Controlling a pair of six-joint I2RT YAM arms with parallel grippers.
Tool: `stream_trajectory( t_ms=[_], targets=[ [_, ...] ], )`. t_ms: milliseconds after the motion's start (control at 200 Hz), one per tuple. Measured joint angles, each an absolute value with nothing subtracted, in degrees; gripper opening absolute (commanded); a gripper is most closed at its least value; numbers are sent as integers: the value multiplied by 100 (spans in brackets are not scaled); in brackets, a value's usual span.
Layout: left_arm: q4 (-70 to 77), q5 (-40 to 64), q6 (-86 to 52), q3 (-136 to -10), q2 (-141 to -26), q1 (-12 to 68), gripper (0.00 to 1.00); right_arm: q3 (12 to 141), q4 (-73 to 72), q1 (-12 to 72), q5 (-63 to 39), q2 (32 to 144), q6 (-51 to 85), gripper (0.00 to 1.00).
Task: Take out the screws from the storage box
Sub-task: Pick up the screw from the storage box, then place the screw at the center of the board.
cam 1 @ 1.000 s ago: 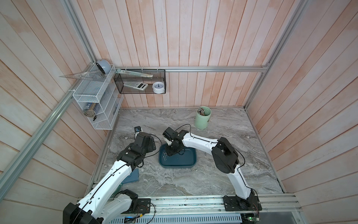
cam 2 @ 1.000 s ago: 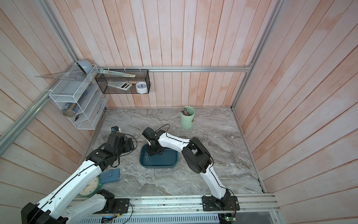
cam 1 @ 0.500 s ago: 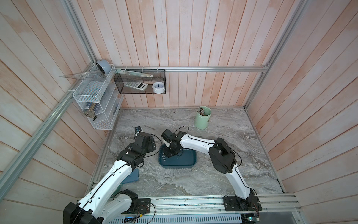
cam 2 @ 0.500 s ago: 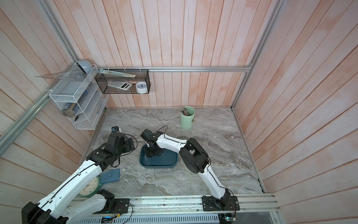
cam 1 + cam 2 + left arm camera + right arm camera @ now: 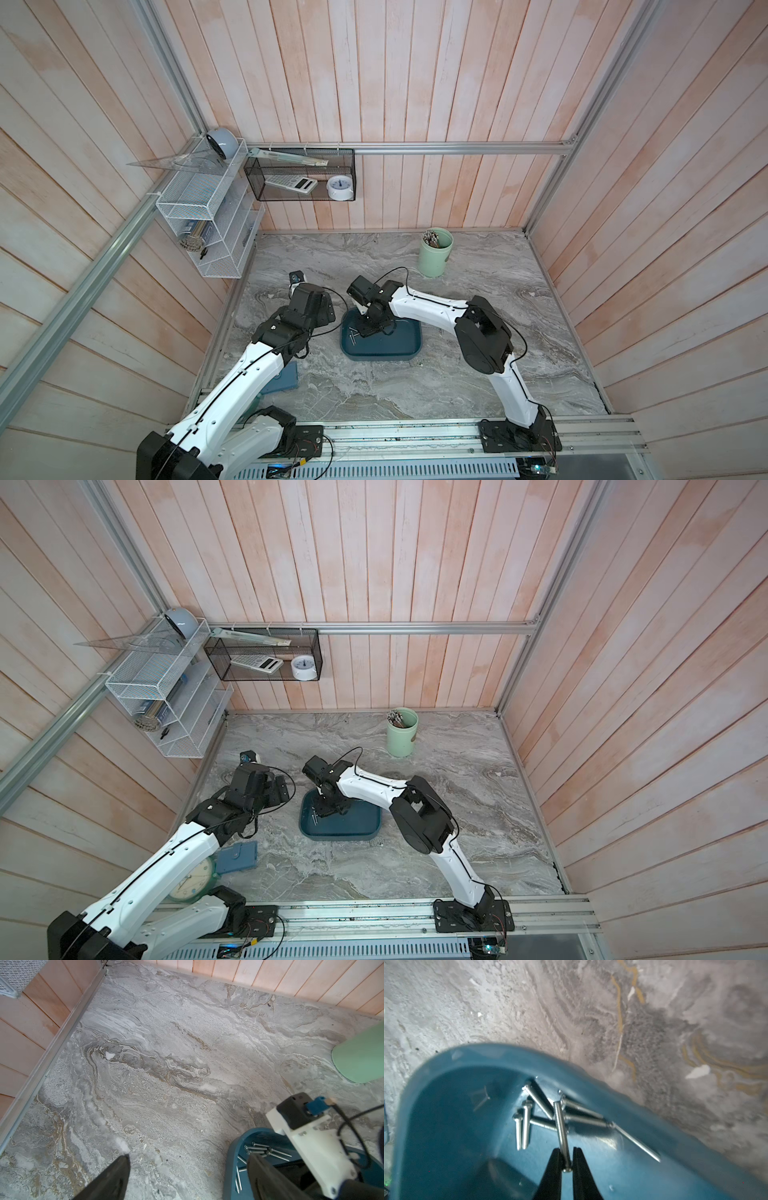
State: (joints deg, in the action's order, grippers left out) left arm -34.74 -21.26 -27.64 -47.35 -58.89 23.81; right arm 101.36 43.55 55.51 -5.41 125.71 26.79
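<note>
Down inside the storage box [image 5: 399,345], at the end nearest the left arm [image 5: 257,365], the right jaws are pinching one screw [image 5: 560,1124] near one end, their black tips closed on it and its threaded shaft pointing away from them. Beneath and beside it, the other screws [image 5: 525,1126] are lying in a loose, crossed heap against the box's curved wall. Whether the gripped one is resting on that heap or hanging clear of it is hard to judge in the blurred right wrist view. Both top views are showing the box sitting flat on the marbled surface [image 5: 415,866], with the right arm [image 5: 374,787] reaching down into it. Just beside the box, the left jaws are standing wide open, gripping nothing, hanging over bare surface. Well behind, a pale green cup [image 5: 435,252] is standing upright.
</note>
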Motion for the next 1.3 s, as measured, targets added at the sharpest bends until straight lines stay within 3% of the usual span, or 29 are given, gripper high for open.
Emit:
stream_trajectory(
  t_ms=[700,1080,1300],
  targets=[
    [-3472,-2038,-2766,-4735,-5902,2381,96,7848,3068,4897,-670,10228,3481,0],
    [-3470,-1920,-2740,-4735,-5929,2381,100,5349,3085,2775,364,6565,3531,0],
    [-3463,-1911,-2611,-4733,-5898,2381,100,5065,3310,2445,545,6042,3428,0]
  ],
)
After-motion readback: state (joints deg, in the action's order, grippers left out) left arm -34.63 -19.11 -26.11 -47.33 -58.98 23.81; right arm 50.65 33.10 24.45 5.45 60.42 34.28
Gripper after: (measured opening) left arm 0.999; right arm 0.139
